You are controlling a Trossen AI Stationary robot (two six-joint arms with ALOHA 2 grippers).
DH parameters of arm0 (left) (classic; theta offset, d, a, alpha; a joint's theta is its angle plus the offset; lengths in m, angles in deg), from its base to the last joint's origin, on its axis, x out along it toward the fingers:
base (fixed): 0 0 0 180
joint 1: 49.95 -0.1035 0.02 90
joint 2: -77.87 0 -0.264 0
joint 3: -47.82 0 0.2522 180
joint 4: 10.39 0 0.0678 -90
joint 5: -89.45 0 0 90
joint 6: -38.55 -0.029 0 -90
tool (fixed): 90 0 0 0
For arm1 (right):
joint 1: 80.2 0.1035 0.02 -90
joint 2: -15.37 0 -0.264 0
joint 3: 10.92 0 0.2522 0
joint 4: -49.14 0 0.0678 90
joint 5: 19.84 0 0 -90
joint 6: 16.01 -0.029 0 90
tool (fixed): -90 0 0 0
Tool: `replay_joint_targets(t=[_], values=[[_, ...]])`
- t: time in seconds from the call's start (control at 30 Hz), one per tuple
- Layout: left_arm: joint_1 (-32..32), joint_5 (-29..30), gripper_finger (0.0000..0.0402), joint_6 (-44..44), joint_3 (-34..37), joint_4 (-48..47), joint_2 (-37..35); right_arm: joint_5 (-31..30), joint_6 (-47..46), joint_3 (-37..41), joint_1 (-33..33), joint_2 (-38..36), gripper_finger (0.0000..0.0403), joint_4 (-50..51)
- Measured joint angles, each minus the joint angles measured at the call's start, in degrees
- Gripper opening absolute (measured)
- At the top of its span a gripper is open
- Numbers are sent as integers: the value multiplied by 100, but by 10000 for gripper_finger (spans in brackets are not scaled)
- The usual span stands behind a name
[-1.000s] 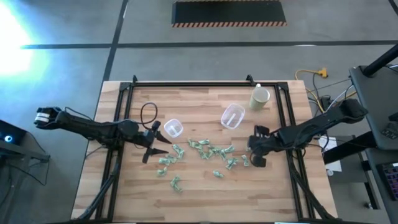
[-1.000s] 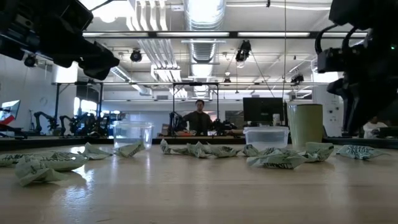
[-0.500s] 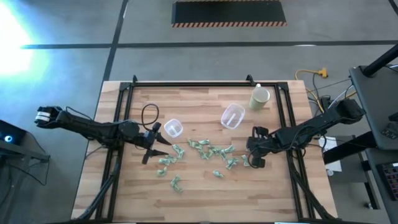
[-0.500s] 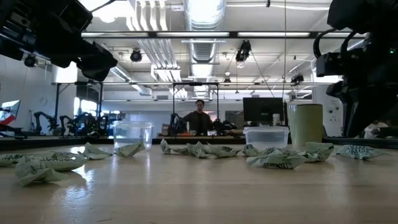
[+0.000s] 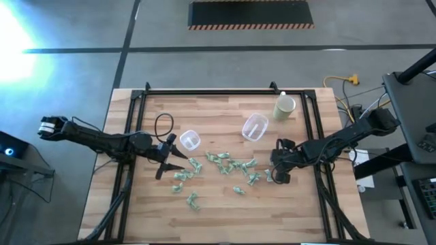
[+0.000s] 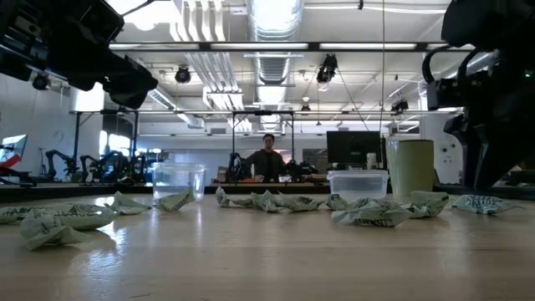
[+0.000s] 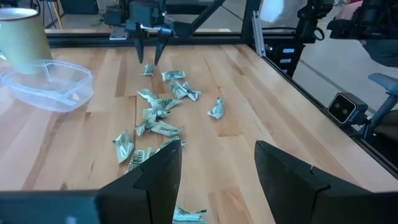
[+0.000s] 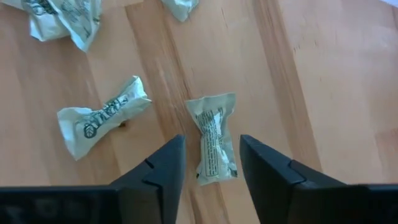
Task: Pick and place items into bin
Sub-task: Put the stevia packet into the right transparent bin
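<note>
Several small pale green and white candy pieces lie scattered on the middle of the wooden table. My right gripper hangs open at the right end of the scatter. Its fingers point down on either side of one wrapped candy that lies flat on the wood; whether they touch it I cannot tell. My left gripper hovers open at the left end of the scatter, with candies ahead of its fingers. Two clear plastic tubs stand just behind the candies.
A tall cream cup stands at the far right, behind the right tub. A black frame rail runs along the table's sides and far edge. Bare wood lies toward the near edge. A person stands far back in the room.
My right gripper has crept slightly toward the table's left edge, staying low over the candy at the right end of the scatter. The candies and tubs have not moved.
</note>
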Motion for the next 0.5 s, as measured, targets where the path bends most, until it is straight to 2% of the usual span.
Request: replay_joint_targets(t=[0.23,0.5], values=[[0,1,187,0,0,14,3,-38,-252,358,0,4,169,-279],[0,0,187,0,0,17,13,-118,-295,393,0,4,149,-314]])
